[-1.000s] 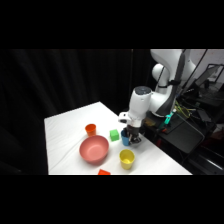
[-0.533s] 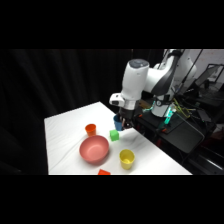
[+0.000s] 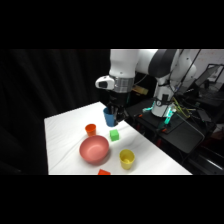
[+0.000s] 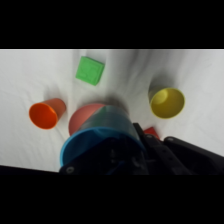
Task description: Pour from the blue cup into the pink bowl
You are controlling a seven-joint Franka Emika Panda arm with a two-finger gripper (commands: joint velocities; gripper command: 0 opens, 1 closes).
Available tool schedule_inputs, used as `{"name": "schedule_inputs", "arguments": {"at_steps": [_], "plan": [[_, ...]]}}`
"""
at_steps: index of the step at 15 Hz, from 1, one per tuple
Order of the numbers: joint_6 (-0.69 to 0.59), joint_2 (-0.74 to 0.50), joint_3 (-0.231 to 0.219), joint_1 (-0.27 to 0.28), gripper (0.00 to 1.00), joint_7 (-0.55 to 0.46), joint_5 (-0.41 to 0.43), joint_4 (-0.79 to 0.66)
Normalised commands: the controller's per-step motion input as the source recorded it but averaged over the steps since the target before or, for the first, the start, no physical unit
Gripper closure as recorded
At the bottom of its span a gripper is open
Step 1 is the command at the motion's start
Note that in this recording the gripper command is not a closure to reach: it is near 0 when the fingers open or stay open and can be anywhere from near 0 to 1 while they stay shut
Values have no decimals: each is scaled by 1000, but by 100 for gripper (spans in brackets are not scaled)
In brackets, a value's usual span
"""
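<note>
Gripper grasping the blue cup, lifted off the table.
Cup hangs upright above the pink bowl (orange cup and green block nearby).

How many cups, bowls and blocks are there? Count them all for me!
Cups: 3 – blue cup, orange cup, yellow cup
Bowls: 1 – pink bowl
Blocks: 2 – green block, red-orange block at the table's near edge
Total: 6

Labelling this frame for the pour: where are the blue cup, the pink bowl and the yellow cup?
blue cup (image 3: pixel 109 118): side view, its front wall.
pink bowl (image 3: pixel 94 150): side view, its inside.
yellow cup (image 4: pixel 167 102): wrist view, its open mouth.
</note>
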Motion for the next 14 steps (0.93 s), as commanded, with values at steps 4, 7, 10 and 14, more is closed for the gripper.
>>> {"name": "schedule_inputs", "arguments": {"at_steps": [4, 7, 10, 14], "plan": [[-117, 517, 165, -210, 6, -606, 475, 658], [-324, 444, 258, -323, 6, -941, 824, 593], [-481, 246, 261, -387, 7, -869, 703, 466], [-670, 239, 144, -369, 6, -720, 518, 492]]}}
